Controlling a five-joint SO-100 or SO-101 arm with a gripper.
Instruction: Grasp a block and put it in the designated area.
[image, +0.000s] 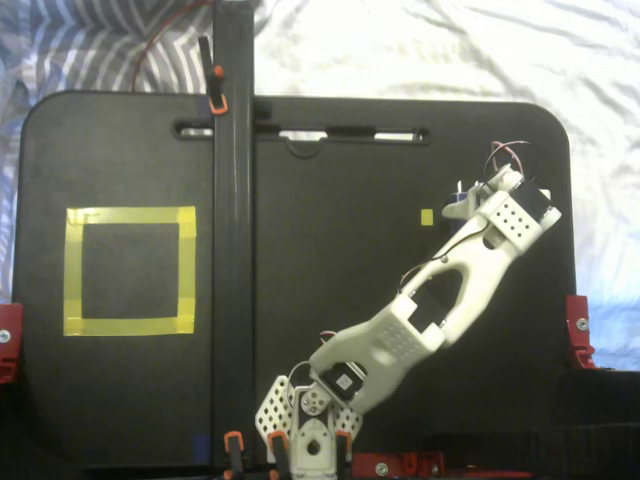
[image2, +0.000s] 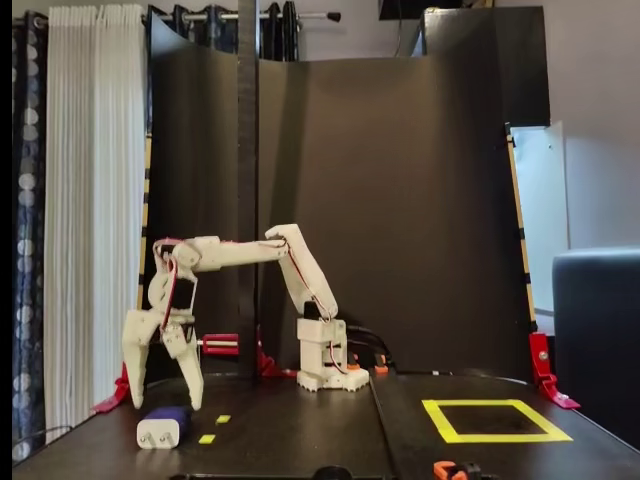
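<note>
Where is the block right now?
In the side-on fixed view the block lies on the black table at lower left, beneath the open pincer, left of two tiny yellow tape squares.

Stretched forward from the base, white arm (image2: 250, 252) bent down at the wrist, white two-finger gripper (image2: 162, 392) pointing downward, fingers (image2: 190, 385) spread apart.

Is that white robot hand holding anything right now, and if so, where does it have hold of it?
Nothing is held. The white hand hangs open, its fingers spread to either side above the small dark blue block, which lies on the black table.
</note>
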